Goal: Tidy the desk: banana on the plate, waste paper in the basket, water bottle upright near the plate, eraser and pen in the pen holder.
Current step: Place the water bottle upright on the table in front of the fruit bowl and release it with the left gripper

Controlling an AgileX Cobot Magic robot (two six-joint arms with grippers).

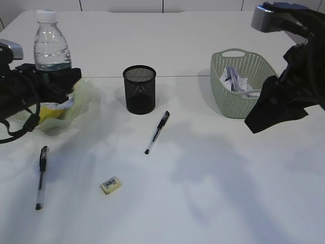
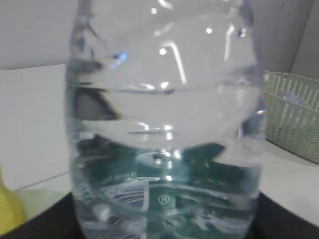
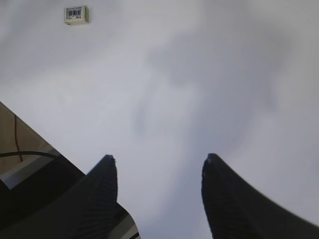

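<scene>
The water bottle (image 1: 51, 43) is upright at the far left in the air over the plate (image 1: 76, 104), and my left gripper (image 1: 51, 77) is shut on its lower half. It fills the left wrist view as the water bottle (image 2: 164, 124), with my left gripper (image 2: 164, 221) closed round it; its base is hidden. The banana (image 1: 48, 111) lies in the plate. The pen holder (image 1: 139, 89) stands mid-desk. One pen (image 1: 157, 132) lies in front of it, another pen (image 1: 41, 175) at front left. The eraser (image 1: 110, 184) is seen again as the eraser (image 3: 76, 14). Waste paper (image 1: 237, 81) sits in the basket (image 1: 241, 104). My right gripper (image 3: 159, 164) is open and empty.
The right arm (image 1: 287, 94), wrapped in black cloth, hangs beside the basket at the right edge. The left arm's cables (image 1: 18, 107) crowd the plate's left side. The basket (image 2: 294, 119) shows past the bottle. A seam (image 1: 188, 76) crosses the white desk.
</scene>
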